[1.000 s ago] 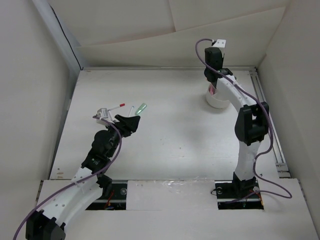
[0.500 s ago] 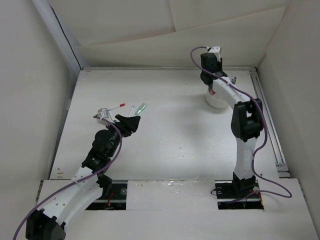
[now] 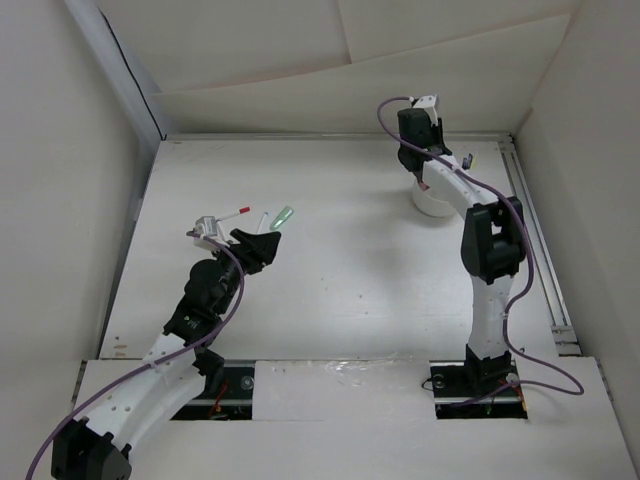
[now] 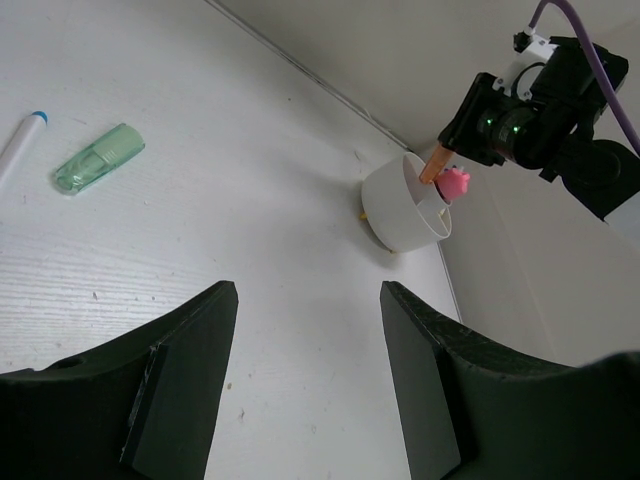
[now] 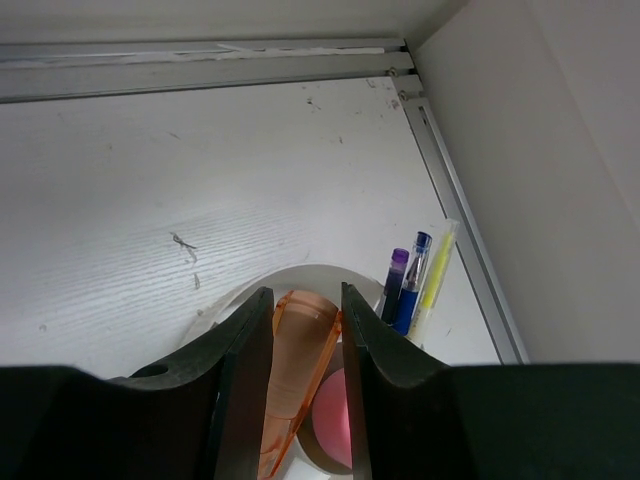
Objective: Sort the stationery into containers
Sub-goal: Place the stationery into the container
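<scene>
**Orange marker held over the cup**

The orange marker (image 5: 295, 385) slants down between the jaws of the right gripper (image 5: 305, 298), which are clamped on its barrel. Its lower end is at the mouth of the cup (image 4: 400, 205), far right on the table (image 3: 350, 260). A pink item (image 4: 455, 182) sits inside. The marker looks light, stiff and smooth, so likely slippery; a mid-barrel hold suits it. The green marker (image 4: 98, 158) lies at the left, beyond the left gripper (image 4: 307, 290), whose jaws stand apart and empty.
</scene>
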### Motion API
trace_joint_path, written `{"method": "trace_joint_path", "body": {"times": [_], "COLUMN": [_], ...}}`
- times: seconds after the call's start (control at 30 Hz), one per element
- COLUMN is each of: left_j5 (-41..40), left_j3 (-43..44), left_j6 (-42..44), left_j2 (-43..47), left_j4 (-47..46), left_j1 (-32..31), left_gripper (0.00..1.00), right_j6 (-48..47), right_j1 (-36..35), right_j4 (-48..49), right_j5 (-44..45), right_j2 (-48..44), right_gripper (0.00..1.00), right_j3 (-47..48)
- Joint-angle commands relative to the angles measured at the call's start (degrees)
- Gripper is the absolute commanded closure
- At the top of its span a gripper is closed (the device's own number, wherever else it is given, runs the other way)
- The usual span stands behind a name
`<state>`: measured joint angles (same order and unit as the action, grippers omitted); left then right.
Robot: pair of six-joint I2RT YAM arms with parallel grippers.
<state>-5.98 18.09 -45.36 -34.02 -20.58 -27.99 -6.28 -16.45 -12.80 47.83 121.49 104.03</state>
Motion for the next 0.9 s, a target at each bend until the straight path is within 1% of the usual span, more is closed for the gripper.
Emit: {"method": "trace_joint_path", "body": {"times": [0.0, 0.1, 0.13, 0.2, 0.23, 0.27, 0.4, 0.67, 0.77, 0.87], "left_j5": [0.8, 0.8, 0.8, 1.3, 1.3, 1.3, 1.3, 1.8, 1.8, 1.8], "left_j3": [-0.1, -0.1, -0.1, -0.1, -0.1, -0.1, -0.1, -0.1, -0.1, -0.1], "left_j6": [-0.2, -0.2, -0.2, -0.2, -0.2, -0.2, -0.2, -0.2, -0.2, -0.2], "left_j2": [0.1, 0.1, 0.1, 0.1, 0.1, 0.1, 0.1, 0.1, 0.1, 0.1], "left_j4": [-2.6, -2.6, -2.6, -2.6, -2.6, -3.1, -3.2, -3.2, -3.2, -3.2], "left_j1": [0.2, 0.2, 0.2, 0.2, 0.2, 0.2, 0.2, 0.2, 0.2, 0.2], "left_gripper": [0.44, 0.44, 0.44, 0.44, 0.44, 0.44, 0.44, 0.44, 0.44, 0.44], "right_j6": [-0.7, -0.7, -0.7, -0.7, -0.7, -0.7, -0.7, -0.7, -0.7, -0.7], "right_j1": [-0.9, -1.4, -1.4, -1.9, -1.9, -1.9, -1.9, -1.9, -2.4, -3.8], "right_j4": [2.4, 2.4, 2.4, 2.4, 2.4, 2.4, 2.4, 1.9, 1.9, 1.9], "right_j5": [1.6, 1.6, 1.6, 1.6, 1.6, 2.1, 2.1, 2.1, 2.1, 0.9], "right_j2": [0.0, 0.0, 0.0, 0.0, 0.0, 0.0, -0.5, -0.6, -1.9, -3.6], "right_gripper": [0.78, 0.74, 0.72, 0.7, 0.68, 0.64, 0.59, 0.59, 0.55, 0.54], "right_j3": [-0.2, -0.2, -0.2, -0.2, -0.2, -0.2, -0.2, -0.8, -0.8, -0.8]}}
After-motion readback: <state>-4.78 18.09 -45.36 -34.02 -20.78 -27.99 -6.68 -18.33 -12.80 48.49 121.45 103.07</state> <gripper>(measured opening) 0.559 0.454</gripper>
